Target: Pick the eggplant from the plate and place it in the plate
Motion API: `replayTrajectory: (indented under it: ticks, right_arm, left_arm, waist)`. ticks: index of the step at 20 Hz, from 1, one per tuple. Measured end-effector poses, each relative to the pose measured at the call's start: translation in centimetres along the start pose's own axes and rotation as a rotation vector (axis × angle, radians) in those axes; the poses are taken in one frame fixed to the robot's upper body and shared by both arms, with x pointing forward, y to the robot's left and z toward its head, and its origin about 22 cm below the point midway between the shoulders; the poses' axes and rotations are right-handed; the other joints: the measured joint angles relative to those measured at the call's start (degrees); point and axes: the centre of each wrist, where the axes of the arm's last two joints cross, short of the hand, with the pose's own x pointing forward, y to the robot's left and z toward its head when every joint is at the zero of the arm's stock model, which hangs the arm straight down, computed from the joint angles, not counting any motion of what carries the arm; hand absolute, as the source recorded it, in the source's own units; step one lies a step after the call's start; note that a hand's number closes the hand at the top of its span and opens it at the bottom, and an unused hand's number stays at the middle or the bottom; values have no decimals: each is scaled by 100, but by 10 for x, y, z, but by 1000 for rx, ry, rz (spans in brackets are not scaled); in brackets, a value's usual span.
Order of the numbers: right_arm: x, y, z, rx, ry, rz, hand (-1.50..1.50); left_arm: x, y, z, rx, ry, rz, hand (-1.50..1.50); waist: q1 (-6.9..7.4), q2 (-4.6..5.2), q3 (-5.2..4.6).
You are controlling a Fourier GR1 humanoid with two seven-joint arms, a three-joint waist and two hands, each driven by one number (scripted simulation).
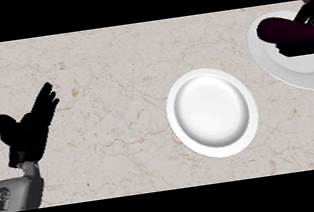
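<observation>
A: Left to right?
B: The left hand [30, 127] rests open, fingers spread. One bare centre plate [212, 113]; one right plate [277, 63] bearing one eggplant [283, 29].
A: Which step?
B: Grasping: the right hand [311, 25] curls round it. Next it likely needs lifting, then carrying left.

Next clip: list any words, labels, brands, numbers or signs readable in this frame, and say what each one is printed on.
None: no readable text appears anywhere in the head view.
Marble counter: veining only.
Center plate and right plate: plain white.
Eggplant: unmarked dark purple.
Left hand and right hand: plain black.
Left forearm: small dark marks, no legible characters.
</observation>
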Motion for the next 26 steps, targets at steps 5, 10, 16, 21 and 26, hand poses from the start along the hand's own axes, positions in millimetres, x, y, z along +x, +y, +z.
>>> replayTrajectory:
  ticks: [5, 10, 16, 21, 26]
  right_arm:
    - [-42, -8, -18, 36, 36, 65, 150]
    - [-76, -10, -24, 166, 104, 53, -150]
    - [-105, -10, -22, 284, 92, -11, -150]
    - [-107, -21, -29, 196, -39, -103, -150]
    - [-92, -29, -43, 135, -178, -333, -150]
  left_arm:
    - [-3, -5, 0, -10, -7, 1, 0]
    - [-4, -8, 1, -18, -5, -4, 0]
    - [2, -9, -1, -23, -11, -4, 0]
    - [4, -9, -2, -19, -14, -5, 0]
    - [-2, -5, -2, -5, -1, -3, 0]
  waist:
    - [48, 15, 1]
    - [103, 38, 8]
    - [130, 50, 13]
    - [119, 49, 16]
    - [38, 11, 7]
